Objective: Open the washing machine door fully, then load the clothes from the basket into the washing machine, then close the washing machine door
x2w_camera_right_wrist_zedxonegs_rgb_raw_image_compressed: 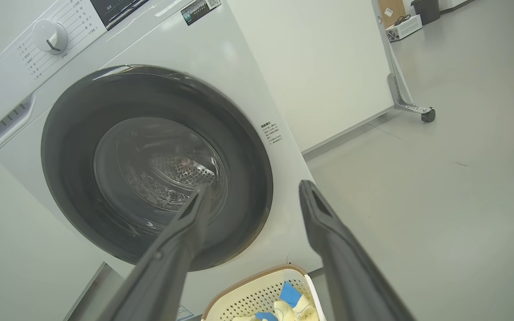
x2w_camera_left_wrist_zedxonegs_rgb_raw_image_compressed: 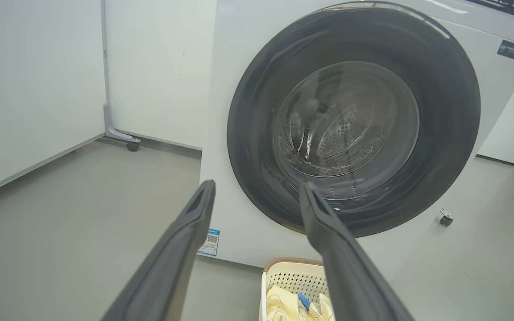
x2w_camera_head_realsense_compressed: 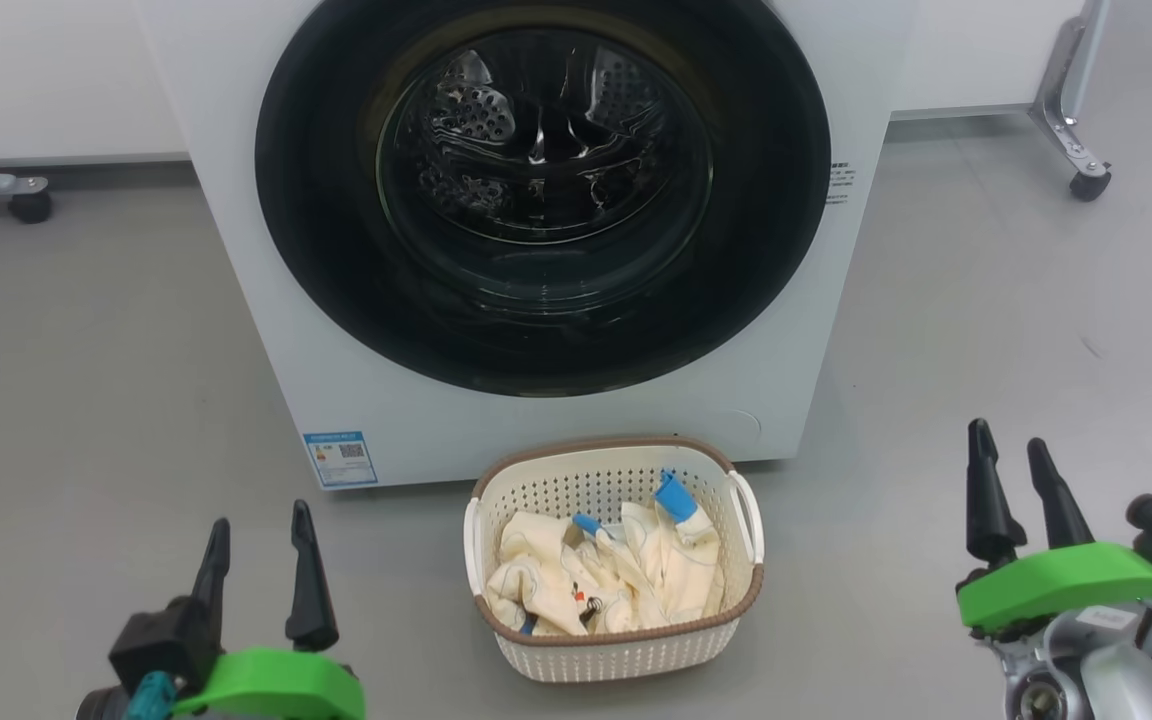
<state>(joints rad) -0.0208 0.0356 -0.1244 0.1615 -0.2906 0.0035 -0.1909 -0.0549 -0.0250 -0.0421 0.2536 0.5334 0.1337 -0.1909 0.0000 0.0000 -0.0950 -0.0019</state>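
The white washing machine [x2w_camera_head_realsense_compressed: 266, 300] stands straight ahead with its washing machine door [x2w_camera_head_realsense_compressed: 336, 270] shut flat against the front, steel drum showing through the glass. On the floor before it sits the cream basket [x2w_camera_head_realsense_compressed: 616, 660] holding the cream-yellow clothes [x2w_camera_head_realsense_compressed: 601, 580] with blue cuffs. My left gripper [x2w_camera_head_realsense_compressed: 258, 530] is open at the lower left, well short of the basket. At the lower right my right gripper [x2w_camera_head_realsense_compressed: 1011, 445] is open too, empty. The wrist views show the washing machine door [x2w_camera_left_wrist_zedxonegs_rgb_raw_image_compressed: 248, 133] [x2w_camera_right_wrist_zedxonegs_rgb_raw_image_compressed: 67, 133] beyond open left gripper [x2w_camera_left_wrist_zedxonegs_rgb_raw_image_compressed: 257, 189] and right gripper [x2w_camera_right_wrist_zedxonegs_rgb_raw_image_compressed: 252, 189].
Grey floor [x2w_camera_head_realsense_compressed: 86, 400] spreads on both sides of the machine. White partition panels on wheeled feet [x2w_camera_head_realsense_compressed: 1086, 180] [x2w_camera_head_realsense_compressed: 31, 205] stand behind it. A blue sticker [x2w_camera_head_realsense_compressed: 339, 458] marks the machine's lower left front. The control knob [x2w_camera_right_wrist_zedxonegs_rgb_raw_image_compressed: 49, 38] is on the top panel.
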